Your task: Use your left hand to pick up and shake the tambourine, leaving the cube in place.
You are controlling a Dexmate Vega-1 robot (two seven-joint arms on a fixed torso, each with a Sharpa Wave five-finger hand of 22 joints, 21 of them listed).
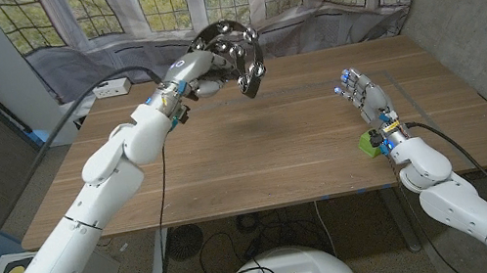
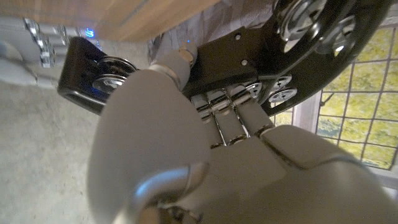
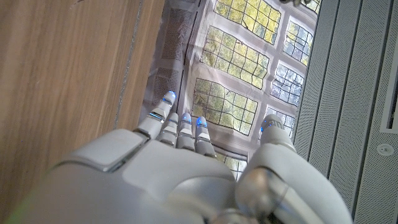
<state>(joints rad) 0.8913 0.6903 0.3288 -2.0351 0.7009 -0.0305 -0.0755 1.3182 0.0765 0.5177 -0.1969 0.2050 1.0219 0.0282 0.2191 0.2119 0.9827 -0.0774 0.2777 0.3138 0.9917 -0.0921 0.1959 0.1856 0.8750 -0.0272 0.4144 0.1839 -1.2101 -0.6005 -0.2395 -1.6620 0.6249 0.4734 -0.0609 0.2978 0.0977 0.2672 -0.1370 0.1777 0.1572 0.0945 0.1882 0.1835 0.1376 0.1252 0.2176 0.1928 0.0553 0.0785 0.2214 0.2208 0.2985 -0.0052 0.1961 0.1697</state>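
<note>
My left hand (image 1: pixel 204 65) holds the black tambourine (image 1: pixel 236 53) raised above the far middle of the table (image 1: pixel 255 144). In the left wrist view the fingers (image 2: pixel 230 118) wrap the tambourine's black frame (image 2: pixel 236 56), with its metal jingles (image 2: pixel 311 18) showing beside them. The small green cube (image 1: pixel 367 144) lies on the table's right side, close beside my right wrist. My right hand (image 1: pixel 363 95) stands past the cube with its fingers straight and apart, holding nothing. Its straight fingers (image 3: pixel 180 127) point toward the window in the right wrist view.
A grey cloth (image 1: pixel 111 54) hangs along the wall behind the table's far edge. A white power strip (image 1: pixel 112 88) with a black cable sits at the far left corner. A concrete wall (image 1: pixel 485 7) stands to the right.
</note>
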